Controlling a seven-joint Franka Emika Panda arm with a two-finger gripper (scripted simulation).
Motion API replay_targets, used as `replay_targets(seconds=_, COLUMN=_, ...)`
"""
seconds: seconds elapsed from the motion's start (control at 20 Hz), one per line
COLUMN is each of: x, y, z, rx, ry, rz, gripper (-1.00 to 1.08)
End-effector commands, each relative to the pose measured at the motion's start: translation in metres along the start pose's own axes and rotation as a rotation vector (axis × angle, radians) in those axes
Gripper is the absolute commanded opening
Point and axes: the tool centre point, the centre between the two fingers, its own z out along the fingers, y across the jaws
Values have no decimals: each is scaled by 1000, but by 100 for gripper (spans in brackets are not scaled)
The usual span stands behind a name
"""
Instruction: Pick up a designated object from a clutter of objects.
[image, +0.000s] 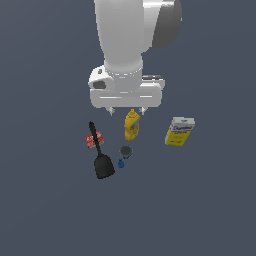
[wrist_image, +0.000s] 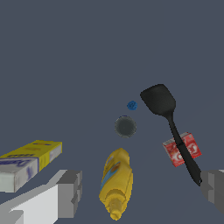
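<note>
The designated object is a tiny bright-blue item (image: 121, 163) (wrist_image: 132, 105) lying on the dark floor beside a small grey can (image: 126, 151) (wrist_image: 125, 126). Around it lie a black spatula (image: 101, 157) (wrist_image: 168, 116) across a small red packet (image: 93, 139) (wrist_image: 183, 149), a yellow mustard bottle (image: 131, 125) (wrist_image: 116, 181) and a yellow-and-white box (image: 179, 131) (wrist_image: 28, 162). My gripper (image: 126, 110) (wrist_image: 140, 192) hangs open above the mustard bottle's cap end, well short of the blue item. Its grey fingers (wrist_image: 69, 192) hold nothing.
The large white arm (image: 127, 45) fills the upper middle of the exterior view. The clutter sits in one loose group on a plain dark grey floor (image: 210, 210).
</note>
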Motion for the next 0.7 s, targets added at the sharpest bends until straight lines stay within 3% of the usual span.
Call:
replay_targets(seconds=0.0, x=1, y=0, z=1, rx=0, ry=0, rz=4, gripper=100)
replay_targets(seconds=0.65, x=17, y=5, z=33, rx=1, ry=5, rz=180, gripper=100)
